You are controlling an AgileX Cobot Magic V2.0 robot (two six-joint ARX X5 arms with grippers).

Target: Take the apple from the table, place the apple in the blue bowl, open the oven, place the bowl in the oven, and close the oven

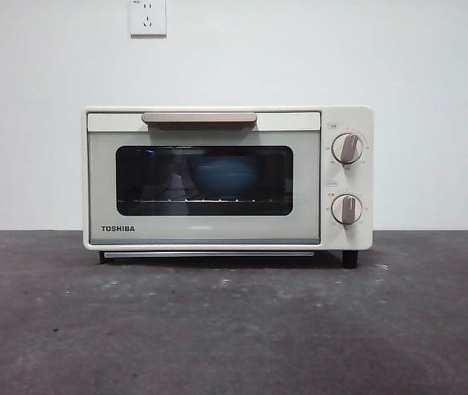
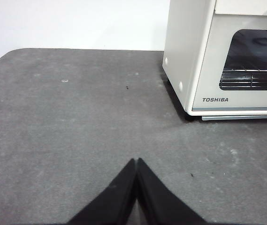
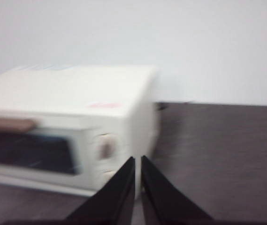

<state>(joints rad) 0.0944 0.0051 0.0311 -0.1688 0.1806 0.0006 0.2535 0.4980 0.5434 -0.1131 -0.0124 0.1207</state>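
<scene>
The cream-white Toshiba oven point(image 1: 227, 177) stands at the middle of the dark grey table point(image 1: 234, 329) with its door shut and its beige handle point(image 1: 199, 119) up. Through the dark glass the blue bowl point(image 1: 224, 177) rests on the rack inside. The apple is hidden from view. My left gripper point(image 2: 136, 161) is shut and empty, low over the table, off the oven's point(image 2: 222, 56) left front corner. My right gripper point(image 3: 138, 159) is shut and empty, raised in front of the oven's point(image 3: 72, 126) knob side; that view is blurred. Neither arm appears in the front view.
Two grey knobs point(image 1: 347, 148) sit on the oven's right panel. A white wall with a socket point(image 1: 147, 16) stands behind the oven. The table's far left edge point(image 2: 2, 56) curves round near the wall.
</scene>
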